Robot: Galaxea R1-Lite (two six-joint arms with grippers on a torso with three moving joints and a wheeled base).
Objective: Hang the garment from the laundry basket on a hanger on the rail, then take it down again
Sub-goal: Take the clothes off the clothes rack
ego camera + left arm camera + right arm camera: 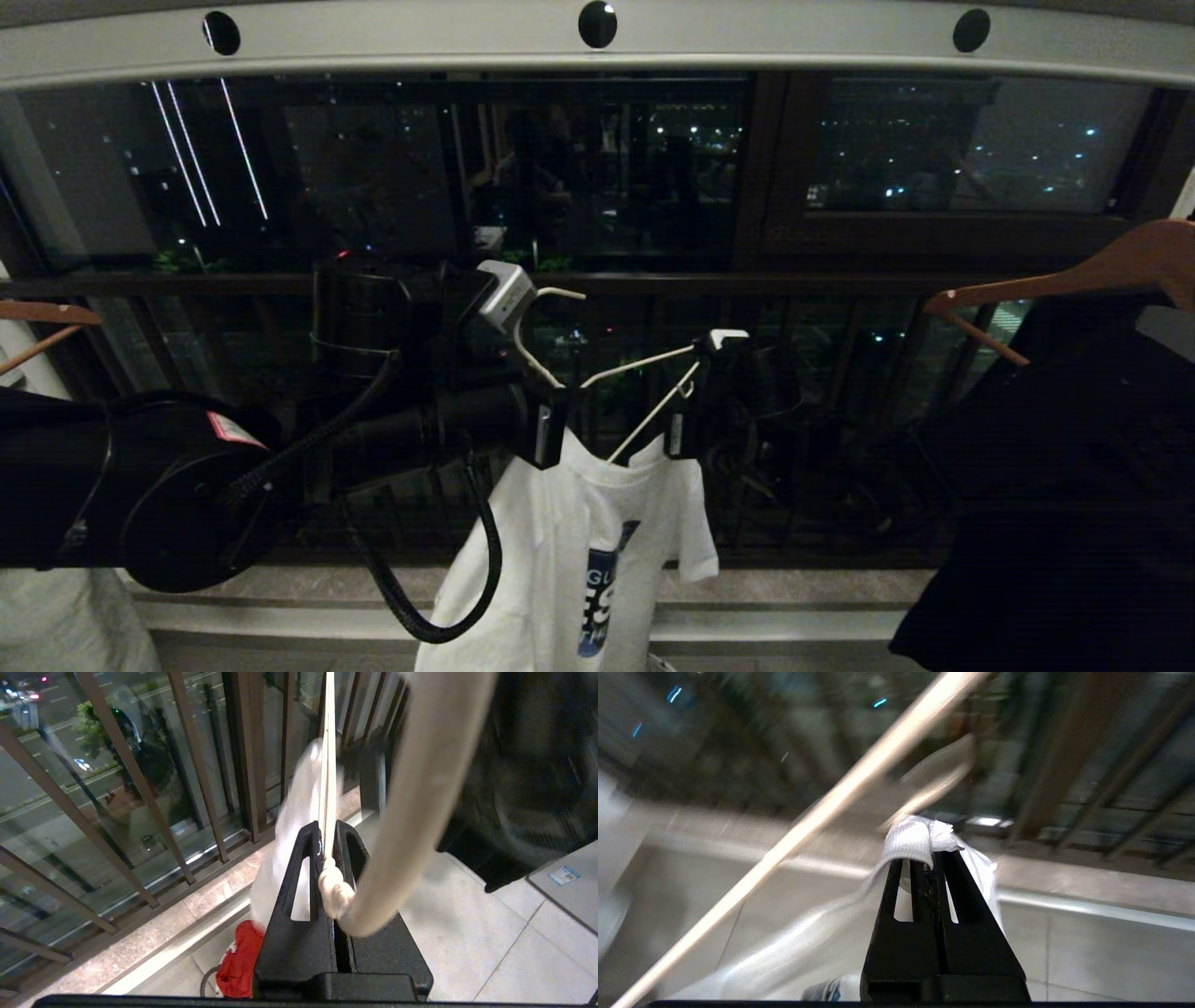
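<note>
I'm holding the hanger by its neck in the left gripper, fingers clamped. Right gripper is pinching the garment collar, keeping it spread below the rail.

Rail across the top, wire hanger below it at centre, T-shirt hanging under the hanger, wooden hanger with large garment to the right, balcony railing behind.
</note>
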